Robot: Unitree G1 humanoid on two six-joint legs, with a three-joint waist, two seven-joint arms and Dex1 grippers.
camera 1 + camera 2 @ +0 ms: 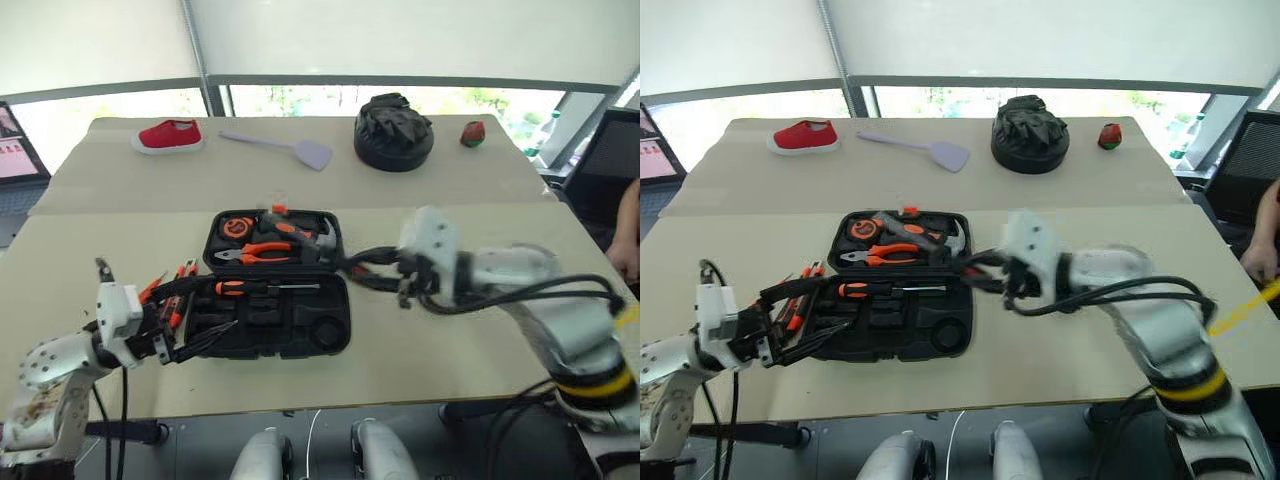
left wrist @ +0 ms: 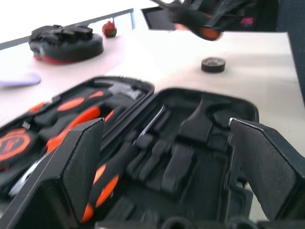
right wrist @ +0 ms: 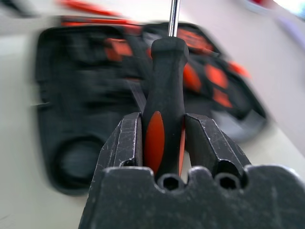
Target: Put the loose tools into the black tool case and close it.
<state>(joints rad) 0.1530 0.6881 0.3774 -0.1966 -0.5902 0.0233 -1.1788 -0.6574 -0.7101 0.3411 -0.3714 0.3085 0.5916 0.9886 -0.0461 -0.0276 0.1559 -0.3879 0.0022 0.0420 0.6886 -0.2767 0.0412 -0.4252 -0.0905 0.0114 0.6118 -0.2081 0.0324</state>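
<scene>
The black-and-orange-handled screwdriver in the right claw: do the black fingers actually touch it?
Touching. In the right wrist view both fingers of the right gripper press against the sides of the black-and-orange-handled screwdriver, no gap showing.

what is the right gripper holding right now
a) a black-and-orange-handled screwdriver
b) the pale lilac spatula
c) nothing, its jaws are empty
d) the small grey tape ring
a: in the right wrist view the right gripper has its two black fingers pressed against the handle of a black-and-orange-handled screwdriver, whose metal shaft points toward the open rectangular black hard-plastic tool case.
</scene>
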